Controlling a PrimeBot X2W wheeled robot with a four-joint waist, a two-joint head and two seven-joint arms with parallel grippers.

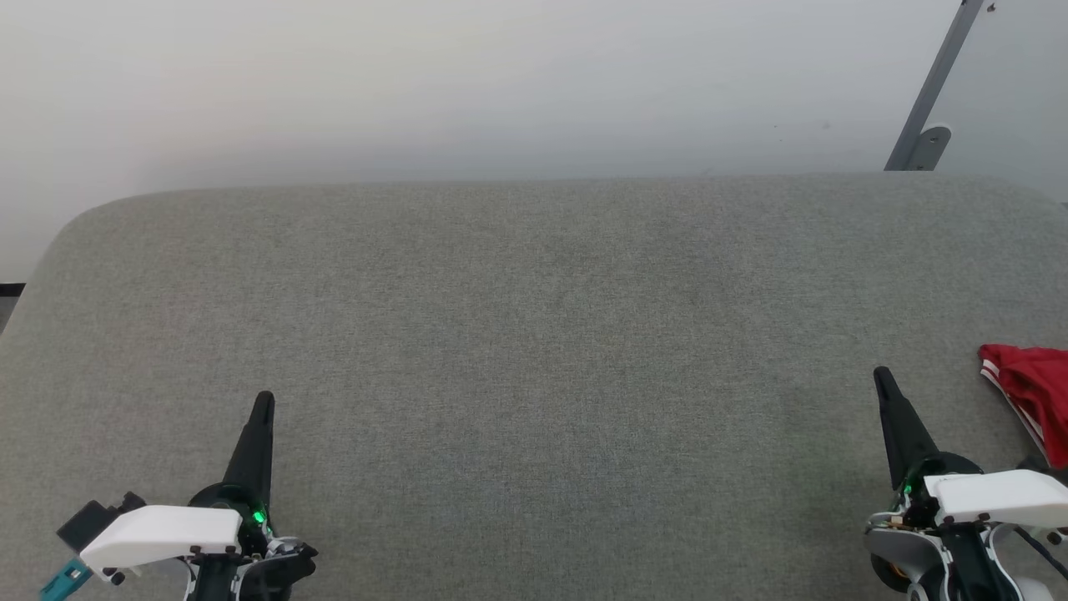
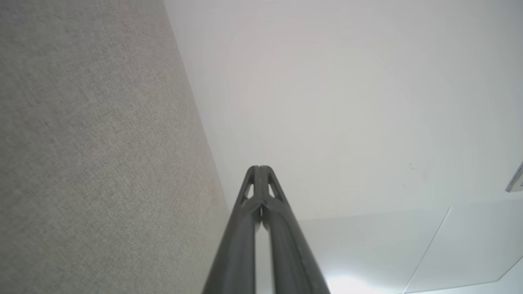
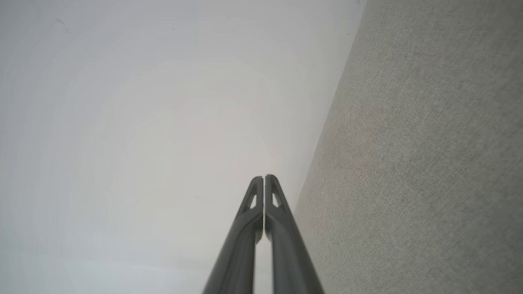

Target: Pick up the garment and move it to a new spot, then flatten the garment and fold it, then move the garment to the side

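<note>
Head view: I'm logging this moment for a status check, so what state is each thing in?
garment: bunched up, lying at the view's right edge, partly cut off by the frame, not gripped.
left gripper: shut, holding nothing.
right gripper: shut, holding nothing, beside the garment with its fingers apart from it.
grey fabric surface: flat and smooth, bearing the garment on its right side.

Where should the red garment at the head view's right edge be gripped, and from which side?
Likely the striped trim edge of the garment, approached from its left by the right end effector, which is shut and must open first. That edge is the closest exposed fold; the rest runs out of frame.
</note>
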